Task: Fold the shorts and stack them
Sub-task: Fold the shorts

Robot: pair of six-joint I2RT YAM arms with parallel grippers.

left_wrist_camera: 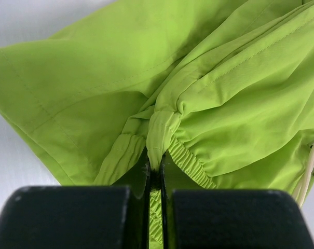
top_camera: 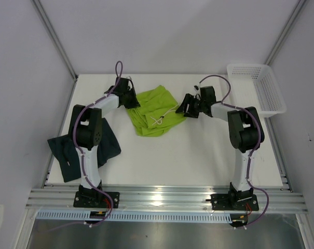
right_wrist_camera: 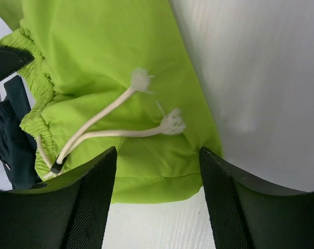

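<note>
Bright, even, diffuse light from above; only faint soft shadows on the white table (top_camera: 198, 155). Glare spot on the aluminium rail (top_camera: 158, 197). Wrist views: lime green shorts (left_wrist_camera: 94, 93) sharp and saturated, bare table nearly blown out, bottom edges slightly soft.

Lime shorts (right_wrist_camera: 105, 41), white drawstring (right_wrist_camera: 123, 133), wide-spread end effector (right_wrist_camera: 158, 153)

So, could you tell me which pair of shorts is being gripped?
The bright lime green fabric shorts, pinched at the waistband by the left fingers; the dark navy fabric shorts lie apart, ungripped.
</note>
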